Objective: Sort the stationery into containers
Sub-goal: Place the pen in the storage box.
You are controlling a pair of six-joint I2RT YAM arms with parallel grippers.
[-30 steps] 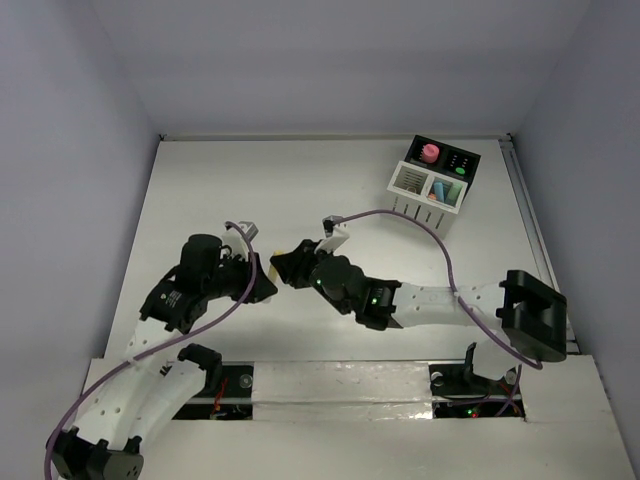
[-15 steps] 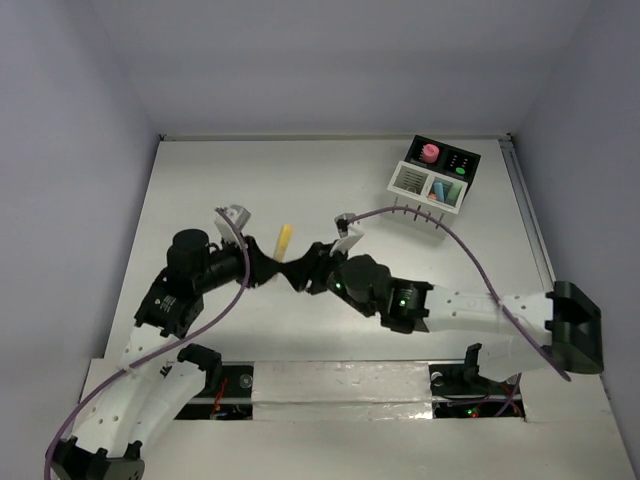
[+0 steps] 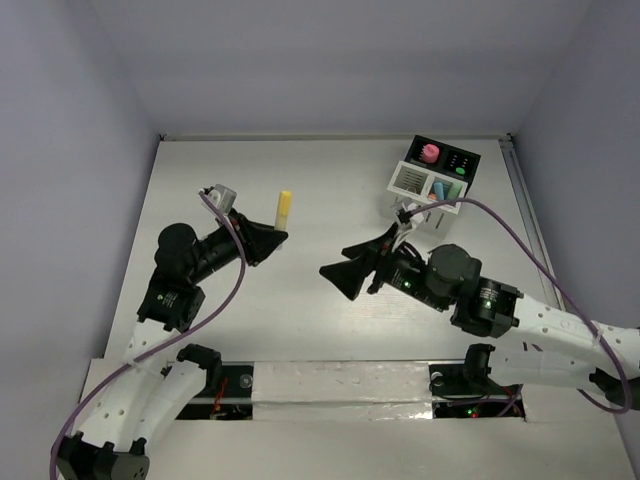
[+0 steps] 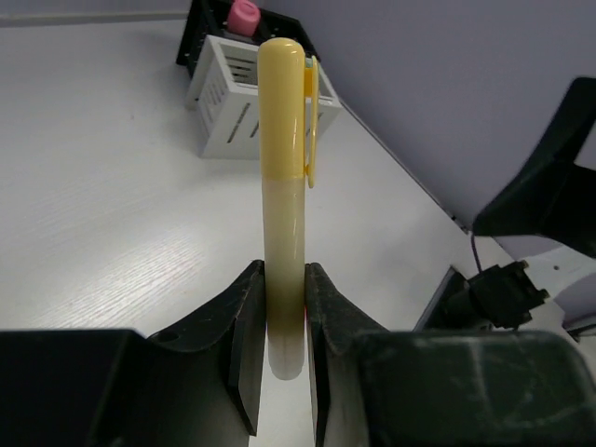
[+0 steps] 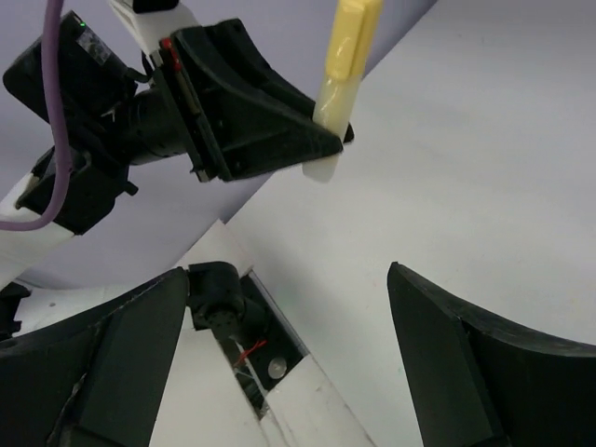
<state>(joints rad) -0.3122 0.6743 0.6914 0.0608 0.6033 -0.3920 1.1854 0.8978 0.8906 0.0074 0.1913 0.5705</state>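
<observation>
The white worktop (image 3: 330, 190) carries, toward its far right corner, the white slatted box (image 3: 425, 188) joined to the black box (image 3: 455, 160), where a pink-capped bottle (image 3: 428, 153) stands. Near the middle the right jaws gape wide and empty. They face the left jaws, which are clenched on the yellow pen (image 3: 284, 207).
</observation>
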